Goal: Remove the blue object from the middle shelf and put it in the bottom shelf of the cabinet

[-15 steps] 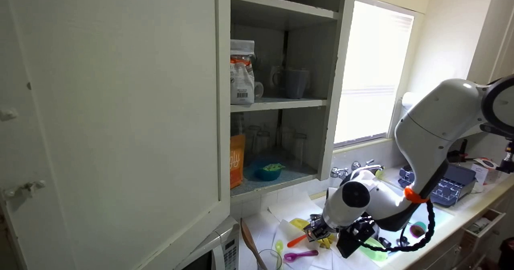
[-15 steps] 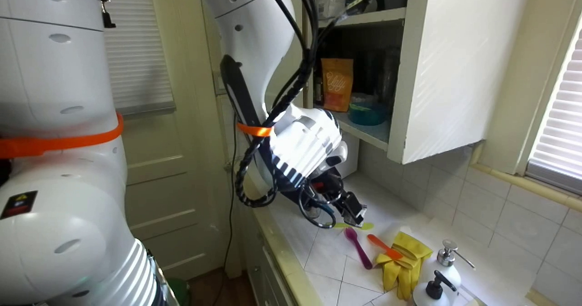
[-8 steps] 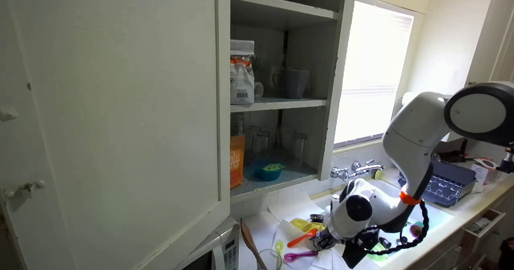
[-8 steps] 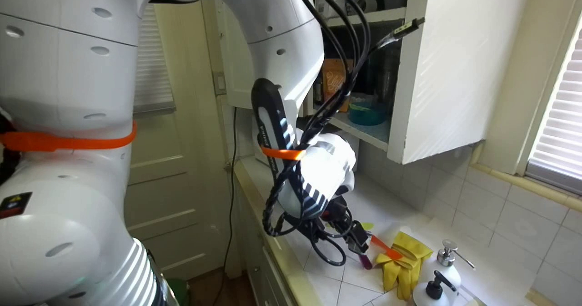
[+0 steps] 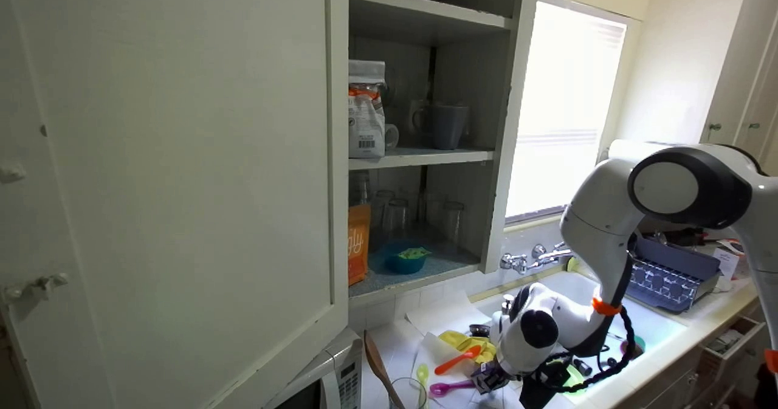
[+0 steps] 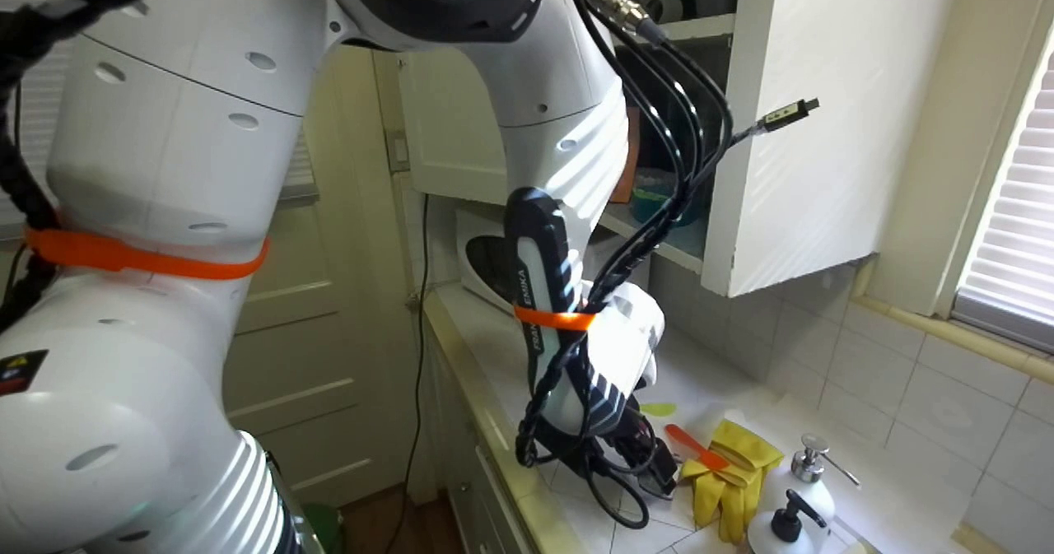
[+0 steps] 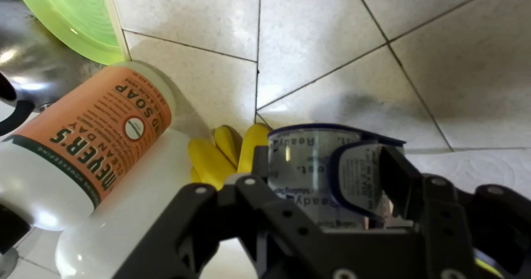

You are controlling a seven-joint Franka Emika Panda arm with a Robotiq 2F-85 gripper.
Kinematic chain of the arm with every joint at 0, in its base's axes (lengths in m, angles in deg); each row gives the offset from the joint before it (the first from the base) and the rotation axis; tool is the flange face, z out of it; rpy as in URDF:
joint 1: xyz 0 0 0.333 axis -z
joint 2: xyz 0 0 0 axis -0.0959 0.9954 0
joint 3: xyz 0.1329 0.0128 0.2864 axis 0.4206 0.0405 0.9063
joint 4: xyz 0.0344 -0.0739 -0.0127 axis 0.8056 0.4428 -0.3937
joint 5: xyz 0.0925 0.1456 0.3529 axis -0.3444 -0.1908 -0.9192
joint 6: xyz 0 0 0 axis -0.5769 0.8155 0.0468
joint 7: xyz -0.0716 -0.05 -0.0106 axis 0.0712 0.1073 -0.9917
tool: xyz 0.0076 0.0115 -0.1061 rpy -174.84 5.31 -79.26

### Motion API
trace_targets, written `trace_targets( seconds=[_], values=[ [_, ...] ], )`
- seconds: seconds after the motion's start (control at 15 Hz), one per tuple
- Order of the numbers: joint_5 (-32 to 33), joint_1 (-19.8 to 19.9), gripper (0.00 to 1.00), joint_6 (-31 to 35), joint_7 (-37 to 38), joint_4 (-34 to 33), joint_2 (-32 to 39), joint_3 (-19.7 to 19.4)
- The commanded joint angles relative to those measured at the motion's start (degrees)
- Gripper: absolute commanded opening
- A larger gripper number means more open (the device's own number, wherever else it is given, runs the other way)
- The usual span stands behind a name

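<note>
My gripper point(image 7: 327, 163) is shut on a clear roll of tape with a dark blue rim point(image 7: 305, 163), held over the tiled counter. In both exterior views the gripper point(image 5: 491, 377) point(image 6: 659, 480) is low, near the spoons. The white cabinet point(image 5: 516, 75) stands open, its door point(image 5: 170, 184) swung wide. A teal-blue bowl point(image 5: 406, 264) with green contents sits on the bottom shelf point(image 5: 437, 275), beside an orange pouch point(image 5: 358, 245); the arm's cables partly cover the bowl point(image 6: 655, 194). The middle shelf point(image 5: 437, 157) bears a white bag point(image 5: 366, 117) and mugs point(image 5: 448, 126).
Yellow gloves point(image 6: 729, 480), an orange spoon point(image 6: 696, 447) and a purple spoon point(image 5: 450, 388) lie on the counter. Soap bottles point(image 7: 103, 125) stand near the gripper, by the sink point(image 5: 571, 281). A microwave point(image 5: 340, 372) and a glass point(image 5: 408, 392) are below the cabinet.
The gripper has moved lower and away from the cabinet, towards the soap bottles. The arm's elbow has swung across, covering more of the cabinet in an exterior view. The bowl has not moved.
</note>
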Motion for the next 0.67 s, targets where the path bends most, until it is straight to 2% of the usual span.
trace_targets(
  seconds=[0.0,0.07,0.27,0.4,0.47,0.6],
  values=[
    [4.4,1.5,0.97,0.6,3.5,-2.4,2.8,0.8],
    [4.9,1.7,1.00,0.8,3.6,-2.5,2.8,0.9],
    [5.8,1.7,1.00,1.2,3.8,-2.2,1.5,1.5],
    [4.3,0.9,1.00,1.8,2.0,-1.1,-0.5,2.0],
    [2.8,0.4,1.00,2.3,0.6,-0.5,-1.4,2.1],
    [-6.6,-1.8,1.00,4.4,-7.9,2.3,-3.4,0.5]
  ],
)
